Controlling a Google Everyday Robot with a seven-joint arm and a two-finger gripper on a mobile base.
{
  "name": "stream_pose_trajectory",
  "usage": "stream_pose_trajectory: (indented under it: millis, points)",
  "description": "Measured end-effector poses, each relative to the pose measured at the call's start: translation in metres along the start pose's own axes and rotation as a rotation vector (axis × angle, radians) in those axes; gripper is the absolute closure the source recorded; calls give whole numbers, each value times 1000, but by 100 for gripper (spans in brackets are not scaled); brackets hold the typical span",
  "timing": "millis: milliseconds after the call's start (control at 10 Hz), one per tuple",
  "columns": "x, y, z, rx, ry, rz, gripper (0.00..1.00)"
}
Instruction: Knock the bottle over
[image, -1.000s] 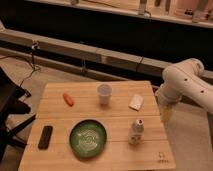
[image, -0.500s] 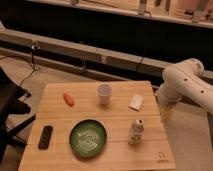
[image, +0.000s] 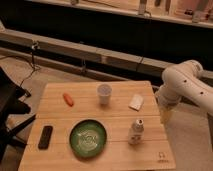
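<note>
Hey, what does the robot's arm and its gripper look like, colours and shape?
The arm is smooth white, built of thick rounded shells meeting at a bulky joint. No cables show. The gripper, just off the right edge of the wooden table, is a narrower pale cream piece tapering downward.

Light wooden slatted table (image: 56, 114), back row left to right: small orange carrot-shaped piece (image: 68, 99), translucent white plastic cup (image: 104, 93) near centre, flat white rectangular pad (image: 136, 102) toward the right. Front row: black rectangular handset (image: 45, 137) at left, round green plate (image: 88, 138) right of it and before the cup, small whitish-cream plastic bottle (image: 136, 132) right of the plate, standing before the pad. Pale two-finger gripper (image: 165, 115) hangs off the table's right edge, right of the bottle and slightly behind it, apart from it.
</note>
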Motion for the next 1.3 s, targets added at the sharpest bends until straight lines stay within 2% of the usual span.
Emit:
stream_pose_trajectory:
  millis: [1300]
  points:
    - [-8,8,7,-21,-18,-34,20]
